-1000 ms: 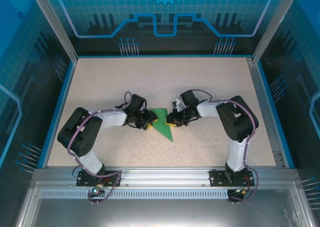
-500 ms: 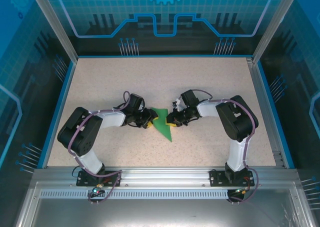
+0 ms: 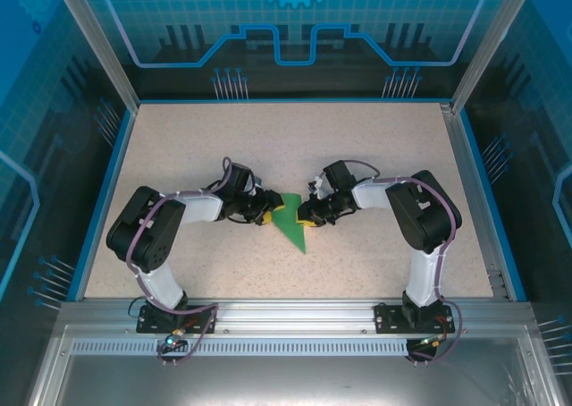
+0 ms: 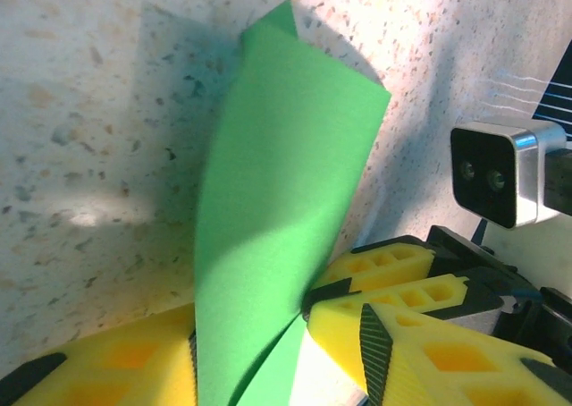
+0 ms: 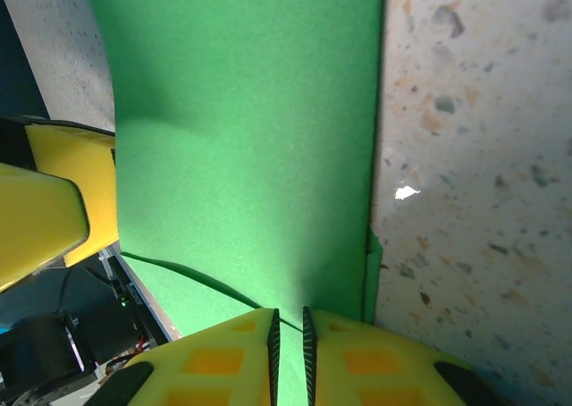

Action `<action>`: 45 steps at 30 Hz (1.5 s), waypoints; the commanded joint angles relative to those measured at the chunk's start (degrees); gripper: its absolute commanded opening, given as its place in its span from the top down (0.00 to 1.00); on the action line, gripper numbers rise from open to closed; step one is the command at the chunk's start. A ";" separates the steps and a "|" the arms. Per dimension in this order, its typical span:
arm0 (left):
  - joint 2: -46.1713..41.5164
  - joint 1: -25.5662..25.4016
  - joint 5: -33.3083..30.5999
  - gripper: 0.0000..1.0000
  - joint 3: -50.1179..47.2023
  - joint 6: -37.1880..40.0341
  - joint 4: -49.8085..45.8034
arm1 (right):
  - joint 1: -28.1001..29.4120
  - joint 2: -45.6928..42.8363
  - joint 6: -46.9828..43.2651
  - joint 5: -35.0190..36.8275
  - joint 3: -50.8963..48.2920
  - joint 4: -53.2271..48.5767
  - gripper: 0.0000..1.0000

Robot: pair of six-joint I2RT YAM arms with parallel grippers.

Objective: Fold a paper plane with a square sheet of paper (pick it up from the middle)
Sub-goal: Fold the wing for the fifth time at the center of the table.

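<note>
The sheet of paper (image 3: 290,228) lies mid-frame between both grippers, tip pointing lower right. The right gripper (image 3: 307,217) is slightly open over it; the left gripper (image 3: 266,215) holds its jaws apart around it.

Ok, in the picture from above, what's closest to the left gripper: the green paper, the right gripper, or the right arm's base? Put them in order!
Starting from the left gripper:
1. green paper, right at its fingertips, in the middle of the table.
2. right gripper, just across the paper, on the right.
3. right arm's base, far off at the near right edge.
</note>
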 commanded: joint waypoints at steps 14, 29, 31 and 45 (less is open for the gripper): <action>0.58 0.40 1.17 0.82 1.37 -0.49 -0.66 | -0.04 -2.50 -1.48 8.61 -0.27 -3.71 0.75; -2.96 0.23 -1.07 0.98 -0.35 -4.36 -0.66 | 1.59 -21.21 -8.01 20.93 -5.60 -5.31 0.61; -3.40 0.14 -1.52 0.98 -0.56 -4.50 -1.20 | 3.62 -23.16 -11.70 22.28 -6.99 -5.09 0.58; -2.91 0.04 -1.67 0.98 -0.09 -4.88 -2.27 | 29.05 -19.96 -25.86 57.10 -1.63 -14.39 0.42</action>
